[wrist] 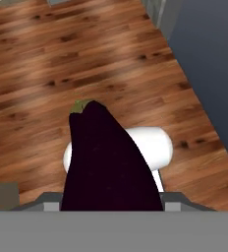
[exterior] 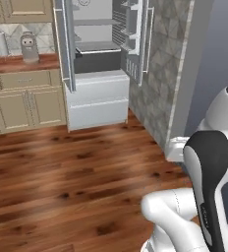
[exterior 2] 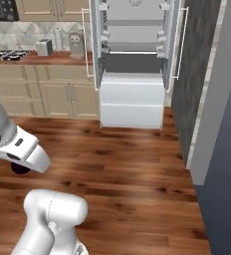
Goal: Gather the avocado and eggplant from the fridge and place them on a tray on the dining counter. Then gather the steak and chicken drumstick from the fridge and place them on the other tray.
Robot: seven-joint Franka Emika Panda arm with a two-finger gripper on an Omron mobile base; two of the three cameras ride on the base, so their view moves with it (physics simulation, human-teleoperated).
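The step in hand looks like carrying the long, dark purple eggplant with the green stem cap (wrist: 108,162) away from the open white fridge (exterior 2: 132,64) toward a tray on the dining counter, so the next move calls for driving on and keeping the load steady until that tray comes into reach. In the hand view the eggplant fills the space between the jaws, stem end pointing away over the wooden floor (wrist: 47,64), and the gripper (wrist: 111,204) stands partly open, clamped on its sides
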